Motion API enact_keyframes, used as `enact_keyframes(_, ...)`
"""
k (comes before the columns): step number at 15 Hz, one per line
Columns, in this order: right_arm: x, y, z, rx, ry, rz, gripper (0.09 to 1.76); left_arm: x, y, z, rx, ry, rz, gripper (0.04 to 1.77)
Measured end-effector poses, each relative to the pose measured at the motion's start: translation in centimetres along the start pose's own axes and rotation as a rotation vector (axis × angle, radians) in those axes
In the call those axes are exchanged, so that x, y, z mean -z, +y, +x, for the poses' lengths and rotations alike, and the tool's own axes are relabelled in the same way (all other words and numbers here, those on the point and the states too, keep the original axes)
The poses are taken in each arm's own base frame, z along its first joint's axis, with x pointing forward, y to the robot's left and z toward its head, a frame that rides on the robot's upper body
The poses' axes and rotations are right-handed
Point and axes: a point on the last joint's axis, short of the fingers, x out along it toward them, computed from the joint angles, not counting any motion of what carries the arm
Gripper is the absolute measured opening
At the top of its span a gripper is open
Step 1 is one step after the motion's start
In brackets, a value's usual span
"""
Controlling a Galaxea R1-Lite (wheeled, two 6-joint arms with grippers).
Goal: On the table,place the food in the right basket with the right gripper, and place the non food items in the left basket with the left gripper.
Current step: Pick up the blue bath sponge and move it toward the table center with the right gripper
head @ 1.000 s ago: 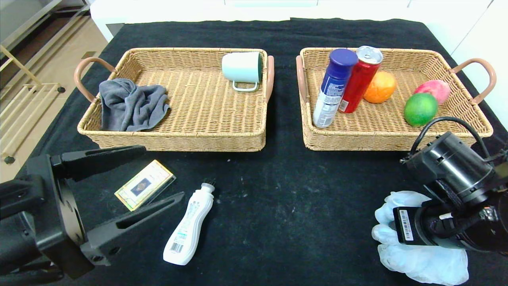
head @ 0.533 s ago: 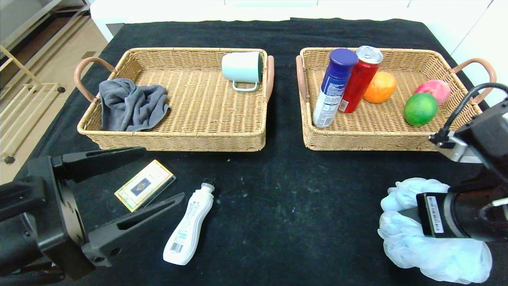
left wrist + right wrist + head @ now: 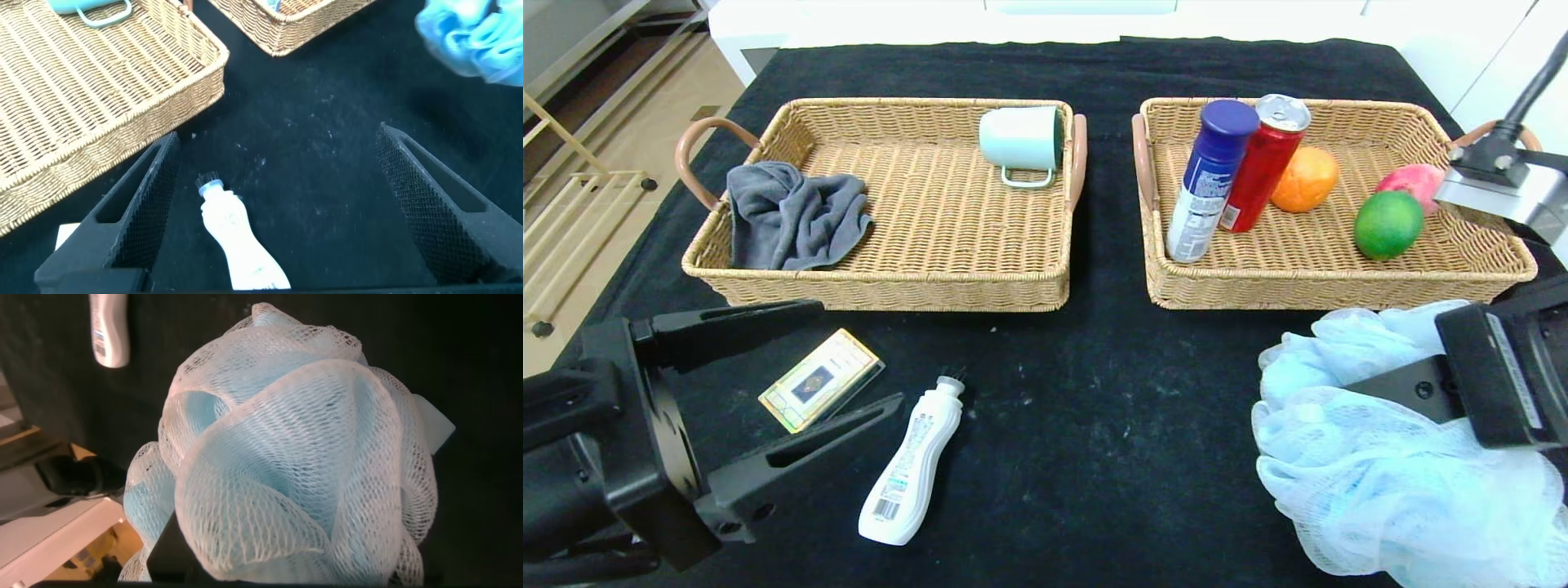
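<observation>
My right gripper (image 3: 1352, 392) is shut on the pale blue mesh bath pouf (image 3: 1380, 465), holding it above the table (image 3: 1094, 408) at the front right; the pouf (image 3: 302, 457) fills the right wrist view and hides the fingertips. My left gripper (image 3: 859, 355) hangs open at the front left. The white bottle lies just right of it and the gold-edged card box (image 3: 821, 380) between its fingers. In the left wrist view the bottle (image 3: 237, 249) lies between the spread fingers (image 3: 143, 204). Red can (image 3: 1262, 163), blue-capped canister (image 3: 1209, 180) and lime (image 3: 1388, 224) are in the right basket (image 3: 1339, 286).
The left basket (image 3: 874, 282) holds a grey towel (image 3: 792, 216) and a pale mug (image 3: 1021, 139) on its side. An orange (image 3: 1304, 178) and a pink fruit (image 3: 1417, 181) also lie in the right basket. Bare black cloth lies between the bottle and the pouf.
My right gripper has closed on the pouf and lifted it off the table, bringing it up and slightly left. The left arm has not moved.
</observation>
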Motion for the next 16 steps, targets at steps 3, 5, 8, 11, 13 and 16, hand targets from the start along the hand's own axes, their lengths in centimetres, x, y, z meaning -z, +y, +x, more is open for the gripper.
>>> enact_keyframes(3,-1.1,2.1,1.9,-0.057,0.036,-0.003,0.73,0.0,0.0,0.0,0.000,0.001,0.003,1.72)
enact_keyframes(5,-1.9,3.4,3.3,-0.125,0.085,0.004,0.72,0.0,0.0,0.0,0.001,0.002,0.008,1.72)
enact_keyframes(8,-2.8,4.8,5.6,-0.180,0.143,0.002,0.72,-0.1,0.0,-0.1,-0.001,-0.004,0.012,1.72)
enact_keyframes(11,-3.5,6.2,7.7,-0.194,0.159,-0.008,0.71,-0.2,0.0,-0.1,-0.004,-0.007,0.018,1.72)
enact_keyframes(13,-4.0,7.2,9.0,-0.206,0.155,-0.009,0.71,-0.2,0.0,-0.2,-0.004,-0.009,0.019,1.72)
enact_keyframes(16,-4.6,8.4,11.2,-0.234,0.118,0.008,0.69,-0.3,0.0,-0.2,-0.005,-0.012,0.025,1.72)
